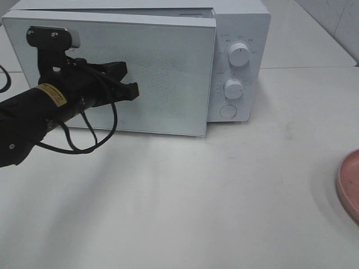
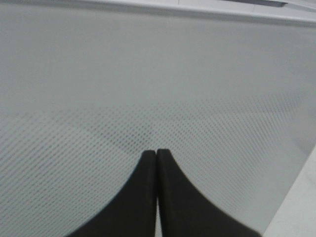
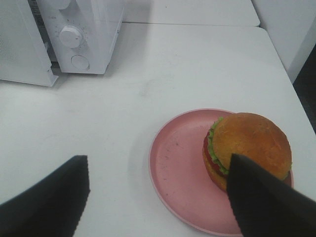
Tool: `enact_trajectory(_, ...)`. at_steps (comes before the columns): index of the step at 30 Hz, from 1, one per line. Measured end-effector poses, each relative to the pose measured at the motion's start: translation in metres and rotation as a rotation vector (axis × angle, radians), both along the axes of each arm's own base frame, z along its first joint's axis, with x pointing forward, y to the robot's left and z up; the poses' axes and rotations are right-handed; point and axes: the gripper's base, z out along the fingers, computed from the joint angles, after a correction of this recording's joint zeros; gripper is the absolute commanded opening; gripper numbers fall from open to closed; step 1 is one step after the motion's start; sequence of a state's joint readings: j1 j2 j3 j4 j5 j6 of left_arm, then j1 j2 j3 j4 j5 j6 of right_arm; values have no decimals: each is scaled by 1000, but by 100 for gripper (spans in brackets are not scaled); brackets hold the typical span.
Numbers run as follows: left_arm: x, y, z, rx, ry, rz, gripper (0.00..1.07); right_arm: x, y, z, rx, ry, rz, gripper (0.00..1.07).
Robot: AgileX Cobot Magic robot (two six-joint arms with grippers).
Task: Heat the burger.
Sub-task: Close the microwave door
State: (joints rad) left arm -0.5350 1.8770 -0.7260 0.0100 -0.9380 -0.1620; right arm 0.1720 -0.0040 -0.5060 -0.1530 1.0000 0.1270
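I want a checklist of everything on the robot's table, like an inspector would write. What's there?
Surface: white table, bare apart from the items below.
Job's things: burger sits on the pink plate, toward one side of it, not held. White microwave stands at the back; its door is slightly ajar.
Clutter: nothing seen.
Grippers: left gripper is shut, fingertips together, right at the door face; contact cannot be confirmed. Right gripper is open and empty, above the table beside the plate.
Cables: black cable loops under the left arm in front of the door.
Surroundings: tiled wall at the back right.
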Motion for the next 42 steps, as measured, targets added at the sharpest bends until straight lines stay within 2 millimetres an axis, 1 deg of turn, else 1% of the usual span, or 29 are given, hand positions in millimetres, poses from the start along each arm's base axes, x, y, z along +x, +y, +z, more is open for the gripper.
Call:
enact_trajectory(1, 1, -4, 1, 1, -5, -2, 0, 0, 0, 0, 0, 0, 0, 75)
enact_trajectory(2, 1, -4, 1, 1, -5, -2, 0, 0, 0, 0, 0, 0, 0, 75)
enact_trajectory(3, 5, -11, 3, 1, -6, -2, 0, 0, 0, 0, 0, 0, 0, 75)
enact_trajectory(4, 5, -11, 3, 1, -6, -2, 0, 0, 0, 0, 0, 0, 0, 75)
enact_trajectory(5, 9, -20, 5, -4, -7, -1, 0, 0, 0, 0, 0, 0, 0, 75)
enact_trajectory(7, 11, -23, 7, -5, -12, 1, 0, 0, 0, 0, 0, 0, 0, 75)
enact_trajectory(8, 16, -29, 10, -6, -23, 4, 0, 0, 0, 0, 0, 0, 0, 75)
enact_trajectory(10, 18, -33, 10, 3, -27, -4, 0, 0, 0, 0, 0, 0, 0, 75)
enact_trajectory(11, 20, -41, 10, 22, -25, -23, 0, 0, 0, 0, 0, 0, 0, 75)
enact_trajectory(12, 20, -41, 10, 22, -25, -23, 0, 0, 0, 0, 0, 0, 0, 75)
enact_trajectory(14, 24, -51, 9, 46, -23, -48, 0, 0, 0, 0, 0, 0, 0, 75)
enact_trajectory(17, 28, -56, 9, 48, -14, -50, 0, 0, 0, 0, 0, 0, 0, 75)
enact_trajectory(19, 37, -62, 11, 62, -2, -43, 0, 0, 0, 0, 0, 0, 0, 75)
enact_trajectory(22, 40, -66, 9, 86, 7, -50, 0, 0, 0, 0, 0, 0, 0, 75)
enact_trajectory(24, 42, -74, 8, 114, 3, -68, 0, 0, 0, 0, 0, 0, 0, 75)
enact_trajectory(32, 40, -75, 9, 146, 39, -79, 0, 0, 0, 0, 0, 0, 0, 75)
enact_trajectory(35, 36, -70, 12, 140, 81, -59, 0, 0, 0, 0, 0, 0, 0, 75)
enact_trajectory(37, 24, -64, 22, 130, 117, -48, 1, 0, 0, 0, 0, 0, 0, 75)
enact_trajectory(38, 24, -64, 22, 130, 117, -48, 1, 0, 0, 0, 0, 0, 0, 75)
enact_trajectory(39, 19, -64, 23, 137, 131, -56, 4, 0, 0, 0, 0, 0, 0, 75)
enact_trajectory(40, 19, -64, 23, 137, 131, -56, 4, 0, 0, 0, 0, 0, 0, 75)
enact_trajectory(41, 8, -64, 23, 161, 168, -78, 18, 0, 0, 0, 0, 0, 0, 75)
enact_trajectory(42, 8, -64, 23, 161, 168, -78, 18, 0, 0, 0, 0, 0, 0, 75)
